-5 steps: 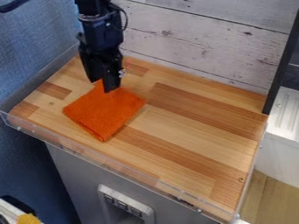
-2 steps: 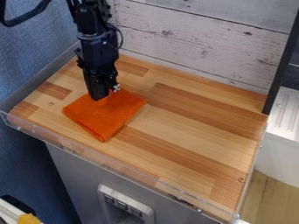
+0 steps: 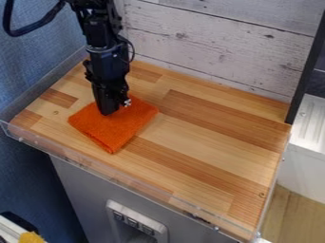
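The black gripper hangs down from the upper left, its tip over the upper left part of an orange cloth. The cloth lies flat and folded into a rough square on the left half of the wooden counter. The tip appears to be at the cloth's surface, and it hides a patch of cloth behind it. Whether the gripper has any of the cloth between its fingertips cannot be made out.
A blue wall stands on the left and a whitewashed plank wall behind. A low clear rim runs along the counter's front edge. At the right are a dark upright post and a white metal surface.
The gripper has come slightly down and toward the front, from the cloth's back corner onto its upper left part. The cloth's back corner is now hidden behind the gripper; the cloth lies in the same place.
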Controlling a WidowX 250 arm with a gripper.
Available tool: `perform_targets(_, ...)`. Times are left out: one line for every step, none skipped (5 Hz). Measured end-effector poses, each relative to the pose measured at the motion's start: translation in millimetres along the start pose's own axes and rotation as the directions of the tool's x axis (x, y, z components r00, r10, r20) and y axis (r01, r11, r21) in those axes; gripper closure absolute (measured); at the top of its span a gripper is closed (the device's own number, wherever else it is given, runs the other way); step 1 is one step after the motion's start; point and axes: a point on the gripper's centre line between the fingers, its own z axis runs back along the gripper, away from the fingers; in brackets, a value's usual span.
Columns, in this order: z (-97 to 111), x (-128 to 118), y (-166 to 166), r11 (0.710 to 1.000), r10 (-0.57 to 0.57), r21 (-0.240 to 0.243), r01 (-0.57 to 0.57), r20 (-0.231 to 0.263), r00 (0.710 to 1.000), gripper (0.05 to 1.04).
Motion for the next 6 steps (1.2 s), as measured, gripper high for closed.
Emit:
perform_targets(-5.4, -0.7, -1.9, 1.000, 0.006, 0.003, -0.006, 0.005, 1.000, 1.021)
perform_targets(-8.3, 0.5, -5.4, 1.000, 0.005, 0.005, -0.005, 0.014, 1.000, 1.021)
perform_targets(-12.0, 1.2, -11.3, 1.000, 0.015, 0.002, -0.015, 0.018, 1.000, 1.021)
perform_targets(-12.8, 3.8, -11.6, 0.999, 0.043, 0.009, -0.044, 0.033, 0.999, 1.021)
perform_targets(-14.8, 4.6, -10.9, 0.997, 0.076, 0.002, -0.076, 0.028, 0.997, 1.021)
perform_targets(-15.8, 5.1, -0.1, 0.992, 0.127, -0.006, -0.127, 0.025, 0.992, 1.021)
